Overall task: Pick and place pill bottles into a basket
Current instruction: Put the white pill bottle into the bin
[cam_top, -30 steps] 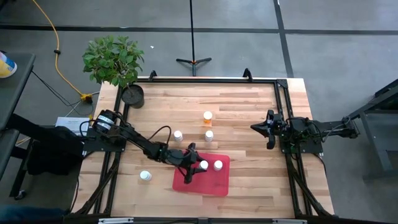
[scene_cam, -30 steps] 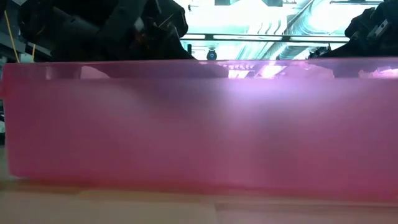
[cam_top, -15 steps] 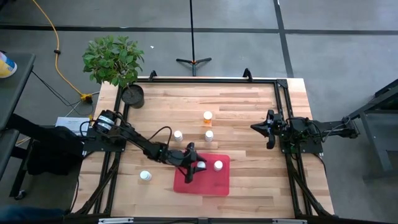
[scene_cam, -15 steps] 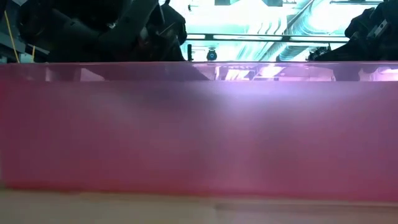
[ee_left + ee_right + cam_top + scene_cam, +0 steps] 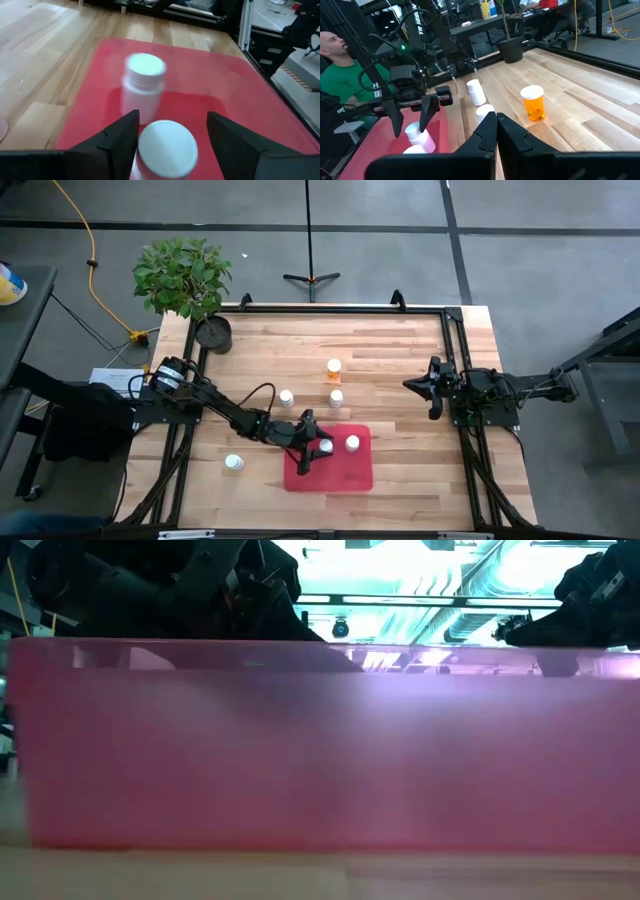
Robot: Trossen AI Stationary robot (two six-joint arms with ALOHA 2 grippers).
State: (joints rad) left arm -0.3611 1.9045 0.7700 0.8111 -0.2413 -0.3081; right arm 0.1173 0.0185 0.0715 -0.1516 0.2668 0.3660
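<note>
On the left a white pill bottle (image 5: 234, 463) waits on the surface; the left gripper (image 5: 313, 450) over the basket (image 5: 345, 476) has spread its fingers (image 5: 122, 132) off the bottle (image 5: 326, 447) it was gripping, so that one is delivered; far right, the right gripper (image 5: 434, 388) rests clenched

The pale wooden plank bench (image 5: 390, 370) carries a shallow red rectangular plastic basket (image 5: 345, 473) and a black round pot (image 5: 213, 333). Three white-capped white pill bottles (image 5: 286, 397) and one amber-orange bottle (image 5: 333, 367) stand on its bare boards.
</note>
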